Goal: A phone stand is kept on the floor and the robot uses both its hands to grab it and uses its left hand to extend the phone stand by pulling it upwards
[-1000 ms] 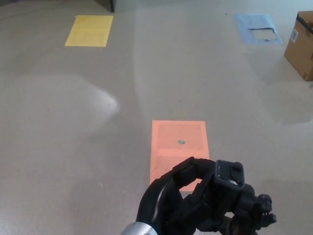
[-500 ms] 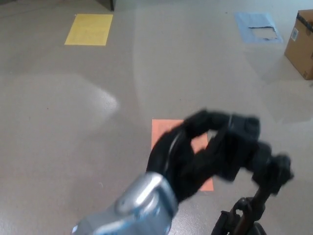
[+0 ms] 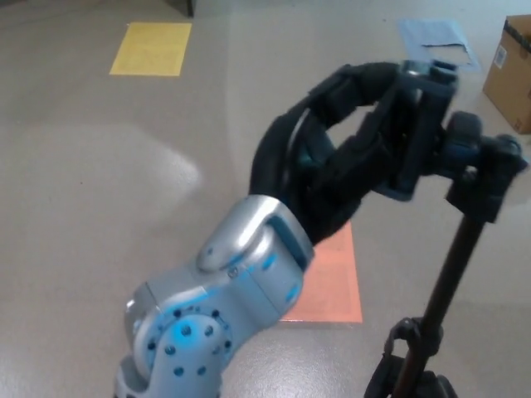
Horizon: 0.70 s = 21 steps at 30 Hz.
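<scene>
Right of the orange floor patch, the black phone stand rises on a thin pole; left hand fingers clasp its top.

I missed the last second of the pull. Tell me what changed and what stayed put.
The left hand rose from the bottom of the picture to near the top, staying closed on the head of the phone stand. The stand's black pole now shows stretched out below the head. The camera barely shifted. The orange sheet, yellow sheet and cardboard box lie where they were.
</scene>
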### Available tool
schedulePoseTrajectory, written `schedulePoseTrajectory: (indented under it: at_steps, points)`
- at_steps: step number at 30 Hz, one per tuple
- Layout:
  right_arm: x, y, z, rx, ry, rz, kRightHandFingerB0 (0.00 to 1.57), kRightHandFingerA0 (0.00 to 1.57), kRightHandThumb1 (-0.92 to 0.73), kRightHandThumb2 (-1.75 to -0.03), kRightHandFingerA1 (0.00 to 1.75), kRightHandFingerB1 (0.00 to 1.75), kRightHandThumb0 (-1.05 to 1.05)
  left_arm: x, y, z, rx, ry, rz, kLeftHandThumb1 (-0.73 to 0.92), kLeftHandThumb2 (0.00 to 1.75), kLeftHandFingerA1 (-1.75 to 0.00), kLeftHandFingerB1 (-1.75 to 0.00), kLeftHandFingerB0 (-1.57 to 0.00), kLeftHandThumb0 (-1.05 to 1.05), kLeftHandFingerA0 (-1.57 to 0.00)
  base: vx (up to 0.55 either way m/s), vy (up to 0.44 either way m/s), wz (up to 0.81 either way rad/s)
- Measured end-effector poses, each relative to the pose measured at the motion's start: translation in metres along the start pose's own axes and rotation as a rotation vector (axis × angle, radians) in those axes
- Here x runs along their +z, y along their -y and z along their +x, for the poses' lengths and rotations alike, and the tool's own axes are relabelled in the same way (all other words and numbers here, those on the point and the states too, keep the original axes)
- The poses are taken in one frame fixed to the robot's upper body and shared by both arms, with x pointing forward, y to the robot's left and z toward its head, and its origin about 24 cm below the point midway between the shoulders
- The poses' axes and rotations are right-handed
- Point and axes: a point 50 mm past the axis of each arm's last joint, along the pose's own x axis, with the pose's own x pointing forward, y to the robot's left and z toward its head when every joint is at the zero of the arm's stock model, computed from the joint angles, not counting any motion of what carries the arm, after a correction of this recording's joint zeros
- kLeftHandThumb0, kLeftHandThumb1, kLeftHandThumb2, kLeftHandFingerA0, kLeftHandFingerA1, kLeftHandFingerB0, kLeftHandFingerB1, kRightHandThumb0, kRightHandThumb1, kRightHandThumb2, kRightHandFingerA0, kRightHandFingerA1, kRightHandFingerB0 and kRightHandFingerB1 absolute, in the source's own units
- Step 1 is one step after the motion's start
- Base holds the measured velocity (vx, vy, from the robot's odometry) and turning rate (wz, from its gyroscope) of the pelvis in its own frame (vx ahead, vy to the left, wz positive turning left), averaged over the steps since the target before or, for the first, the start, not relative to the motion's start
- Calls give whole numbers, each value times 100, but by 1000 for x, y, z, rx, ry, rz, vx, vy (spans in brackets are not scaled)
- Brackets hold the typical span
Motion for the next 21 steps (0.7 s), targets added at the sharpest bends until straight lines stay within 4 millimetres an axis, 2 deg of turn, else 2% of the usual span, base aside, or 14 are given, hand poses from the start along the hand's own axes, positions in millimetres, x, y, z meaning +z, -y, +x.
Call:
schedulePoseTrajectory:
  at_steps: [1,7,8,9,13,14,15,18,19,20,21]
  points:
    - [0,0,0,1,0,1,68,83,-68,-60,175,174,-44,1,-1,1,3,0,1,65,60,-173,-70,-40,-16,-68,0,0,0]
    - [1,-4,0,6,0,10,68,84,-68,-60,175,174,-45,19,-4,11,31,32,44,67,59,-174,-71,-39,-18,-66,0,0,0]
    - [1,-4,0,6,-2,10,69,85,-68,-60,175,173,-45,23,-4,12,32,41,50,64,58,-172,-75,-45,-16,-70,0,0,0]
    - [1,-4,0,6,-4,10,68,85,-69,-60,175,173,-45,28,-2,14,30,52,56,64,59,-170,-61,-37,-16,-70,0,0,0]
    - [0,-4,0,6,-10,10,68,85,-69,-60,175,173,-45,47,9,20,8,101,70,64,59,-170,-61,-37,-16,-70,0,0,0]
    - [0,-4,0,6,-12,9,67,84,-69,-60,175,174,-45,53,13,21,1,114,73,66,60,-172,-47,-16,-16,-66,0,0,0]
    - [-1,-4,0,5,-14,9,68,85,-69,-60,175,174,-45,59,17,23,-7,129,77,66,59,-172,-56,-21,-17,-63,0,0,0]
    - [-1,-4,0,3,-17,9,68,85,-69,-60,175,174,-45,73,26,26,-18,162,83,66,59,-172,-56,-21,-17,-63,0,0,0]
    - [-1,-4,0,3,-17,10,69,85,-69,-60,175,173,-44,76,28,26,-21,169,84,64,58,-170,-68,-31,-16,-62,0,0,0]
    - [-1,-4,0,2,-17,10,69,85,-69,-60,175,173,-44,84,33,27,-28,185,85,64,58,-170,-68,-31,-16,-62,0,0,0]
    - [-1,-3,0,2,-18,10,69,85,-69,-60,175,173,-45,88,36,28,-32,195,86,65,54,-168,-105,-37,-15,-66,0,0,0]
